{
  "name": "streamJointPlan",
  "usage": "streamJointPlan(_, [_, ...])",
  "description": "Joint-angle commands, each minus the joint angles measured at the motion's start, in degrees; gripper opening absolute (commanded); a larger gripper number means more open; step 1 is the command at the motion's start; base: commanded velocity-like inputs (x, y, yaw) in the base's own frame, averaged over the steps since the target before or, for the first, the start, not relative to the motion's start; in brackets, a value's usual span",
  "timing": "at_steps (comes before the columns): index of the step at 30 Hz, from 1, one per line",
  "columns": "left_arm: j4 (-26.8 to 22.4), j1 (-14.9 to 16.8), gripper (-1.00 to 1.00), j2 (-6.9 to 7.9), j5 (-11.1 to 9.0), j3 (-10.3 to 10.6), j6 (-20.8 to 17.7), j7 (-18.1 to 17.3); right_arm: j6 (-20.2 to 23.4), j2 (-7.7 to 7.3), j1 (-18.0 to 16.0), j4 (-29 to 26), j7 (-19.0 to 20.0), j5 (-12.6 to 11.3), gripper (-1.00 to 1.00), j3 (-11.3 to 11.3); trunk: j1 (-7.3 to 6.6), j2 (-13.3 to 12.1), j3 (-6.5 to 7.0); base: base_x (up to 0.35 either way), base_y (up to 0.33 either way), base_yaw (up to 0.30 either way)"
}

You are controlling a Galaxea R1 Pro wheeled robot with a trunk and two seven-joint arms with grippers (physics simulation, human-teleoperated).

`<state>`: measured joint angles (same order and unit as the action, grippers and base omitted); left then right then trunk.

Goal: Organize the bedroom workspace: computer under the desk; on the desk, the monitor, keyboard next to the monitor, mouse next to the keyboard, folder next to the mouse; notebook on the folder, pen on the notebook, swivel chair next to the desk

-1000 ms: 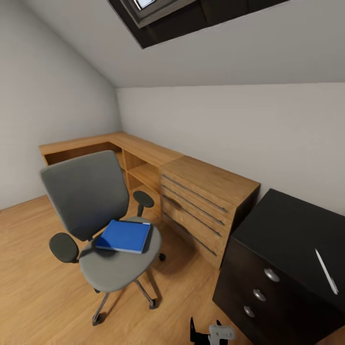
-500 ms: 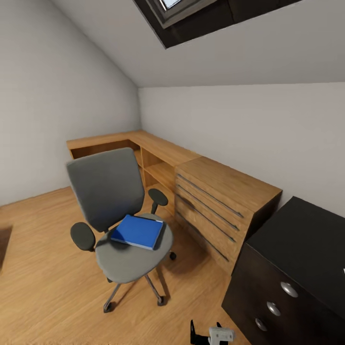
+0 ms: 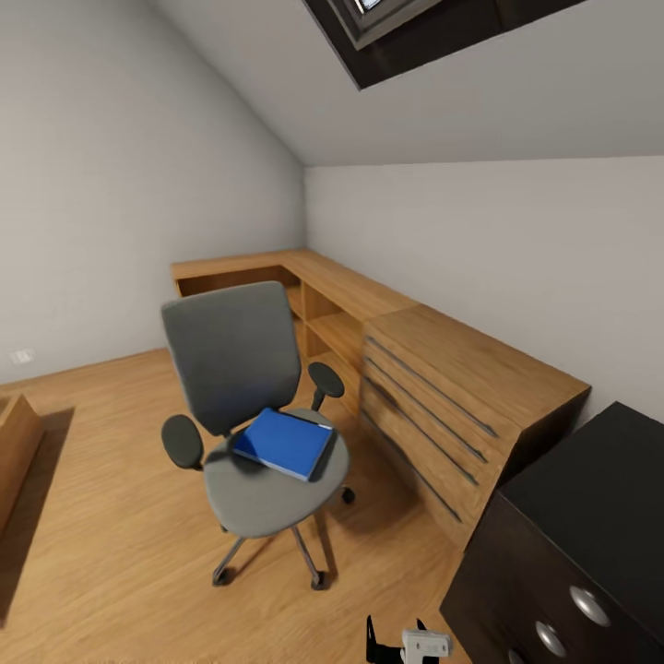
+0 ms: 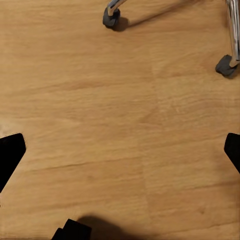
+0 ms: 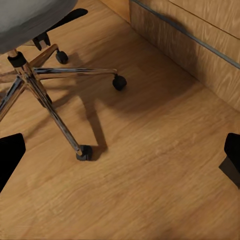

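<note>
The grey swivel chair [image 3: 235, 360] stands on the wood floor, a little out from the wall. The blue folder [image 3: 282, 443] lies flat on its seat. A corner of the black chest [image 3: 590, 507], with round silver knobs [image 3: 590, 606] on its drawers, sits at the lower right. My left gripper [image 4: 120, 152] hangs open over bare floor near a chair castor [image 4: 112, 17]. My right gripper [image 5: 120, 157] is open above the floor beside the chair's chrome base [image 5: 45, 100]. The monitor, keyboard, mouse, notebook, pen and computer are out of view.
A light wooden dresser [image 3: 461, 387] with long bar handles stands between the chair and the black chest, joined to low wooden shelving [image 3: 304, 277] along the wall. A skylight [image 3: 406, 23] is set in the sloped ceiling. A wooden edge [image 3: 14, 443] shows at far left.
The head view has turned left, so chair, dresser and black chest sit further right in the picture. The part of the chest top with a light stick on it has slid out of frame.
</note>
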<state>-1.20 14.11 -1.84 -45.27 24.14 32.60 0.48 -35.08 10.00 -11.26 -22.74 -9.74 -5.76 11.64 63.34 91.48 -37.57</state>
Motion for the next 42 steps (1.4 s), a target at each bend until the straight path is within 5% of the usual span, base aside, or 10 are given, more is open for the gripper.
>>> streamJointPlan(1, [0.05, 0.04, 1.0, -0.01, -0.44, 0.47, 0.18, 0.05, -0.29, 0.0, -0.04, 0.06, -0.13, -0.58, 1.0, 0.31, 0.0, 0.02, -0.06, 0.003, -0.037, 0.128])
streamJointPlan(18, [0.05, 0.04, 1.0, 0.04, -0.51, 0.44, 0.67, 0.53, -0.45, 0.0, -0.07, -0.05, 0.04, -0.54, 1.0, 0.67, 0.0, 0.02, -0.08, 0.0, -0.005, 0.016])
streamJointPlan(25, [-4.57, 0.04, 1.0, 1.28, -0.15, 0.54, 1.29, 4.86, -0.22, 0.0, -0.07, -0.03, 0.82, -0.78, 1.0, 1.0, 0.0, 0.02, -0.08, 0.0, 0.0, 0.0])
streamJointPlan(27, [-9.61, 0.04, 1.0, 3.0, -0.06, 0.55, -2.15, 6.73, -0.19, -0.02, -0.07, -0.09, 0.95, -1.02, 1.0, 0.92, 0.0, 0.02, -0.08, 0.0, 0.0, 0.0])
streamJointPlan(31, [-21.79, 0.04, 1.0, 6.5, -0.19, 0.33, -20.17, 12.56, -0.46, 0.0, -0.05, -0.04, 1.03, -1.01, 1.0, 1.05, 0.0, 0.02, -0.08, 0.0, 0.0, 0.0])
streamJointPlan(33, [-26.38, 0.04, 1.0, 7.38, -0.18, 0.27, -24.71, 16.01, -0.55, 0.0, -0.06, -0.06, 0.98, -0.96, 1.0, 1.14, 0.0, 0.02, -0.08, 0.0, 0.0, 0.0])
streamJointPlan(42, [-29.8, 0.04, 1.0, 8.19, -0.18, 0.21, -27.95, 18.84, -0.59, 0.0, -0.06, -0.13, 0.81, -1.07, 1.0, 1.19, 0.0, 0.02, -0.08, 0.0, 0.0, 0.0])
